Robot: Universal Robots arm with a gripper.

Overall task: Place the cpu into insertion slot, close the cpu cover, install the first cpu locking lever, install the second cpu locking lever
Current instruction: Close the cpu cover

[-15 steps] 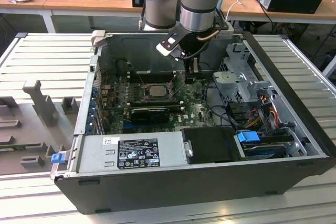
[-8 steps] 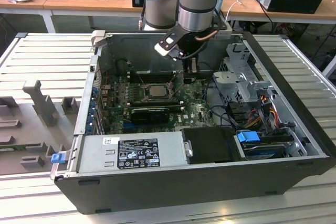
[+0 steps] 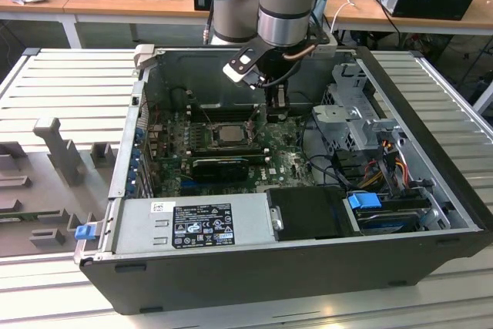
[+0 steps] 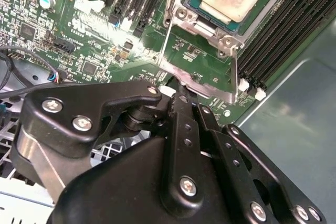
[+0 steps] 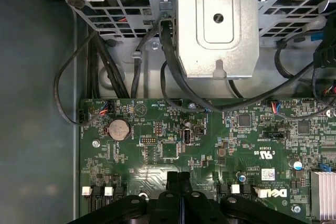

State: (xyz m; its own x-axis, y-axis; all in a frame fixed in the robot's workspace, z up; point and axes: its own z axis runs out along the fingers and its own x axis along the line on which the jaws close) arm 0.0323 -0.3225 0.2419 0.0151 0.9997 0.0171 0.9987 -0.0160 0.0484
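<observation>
Exterior view: cpu [image 3: 229, 133] seated in insertion slot [image 3: 204, 135]; toward the exterior view's right of it, end effector [image 3: 277, 104] clenched, nothing held, tip at raised cpu cover [image 4: 210, 85] in second wrist view. Judged: placing done; cover closing, both lockings left.

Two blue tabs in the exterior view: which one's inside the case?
The drive tab, at the exterior view's right, atop the drives; the corner tab sticks outside the case wall.
</observation>
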